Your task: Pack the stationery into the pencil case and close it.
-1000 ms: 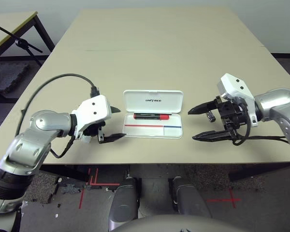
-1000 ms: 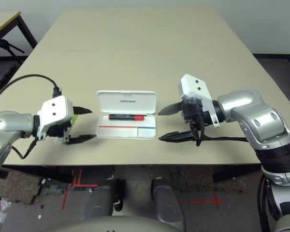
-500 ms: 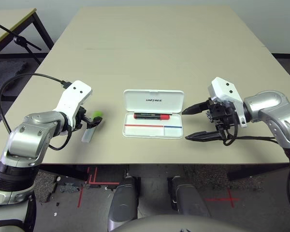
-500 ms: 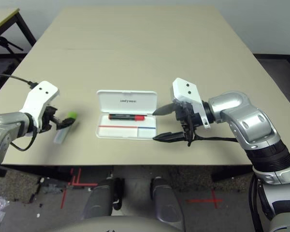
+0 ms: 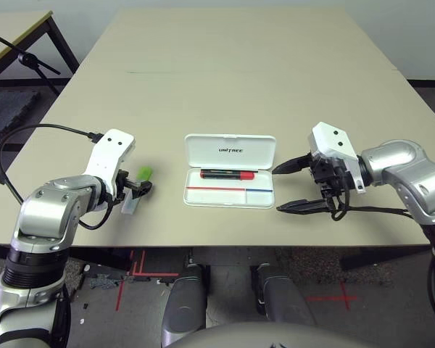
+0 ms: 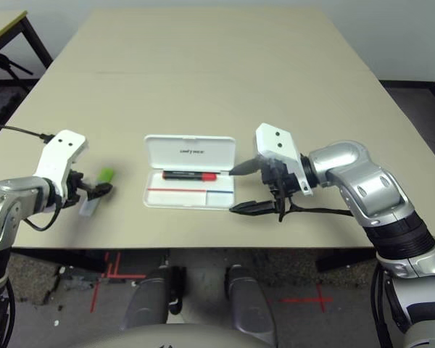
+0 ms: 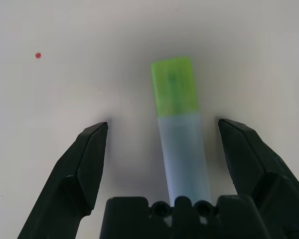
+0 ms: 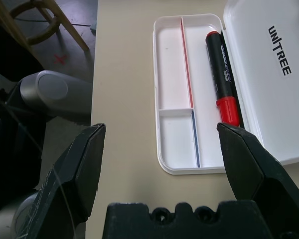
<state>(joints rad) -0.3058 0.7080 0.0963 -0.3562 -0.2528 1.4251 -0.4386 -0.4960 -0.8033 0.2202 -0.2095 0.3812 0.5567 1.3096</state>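
The pencil case point(image 5: 203, 197) lies open at the table's middle, its lid point(image 5: 230, 150) flat behind the tray. A red marker point(image 5: 228, 174) rests in the tray's rear compartment, also seen as the marker point(image 8: 224, 79) in the right wrist view. The pale green highlighter point(image 5: 136, 191) lies on the table left of the case, bright cap point(image 7: 173, 85) pointing away. My left gripper point(image 7: 162, 124) is open and straddles the highlighter's body without touching it. My right gripper point(image 5: 278, 190) is open beside the case's right end, nothing between its fingers.
A second table and a black stand point(image 5: 29, 61) are off the far left corner. The table's front edge point(image 5: 225, 243) runs just below the case. A small red dot point(image 7: 38, 55) marks the tabletop near the highlighter.
My left gripper has swung left off the case's side and come down over the highlighter, which it hid before. My right gripper has moved left, closer to the case. Both stay open.
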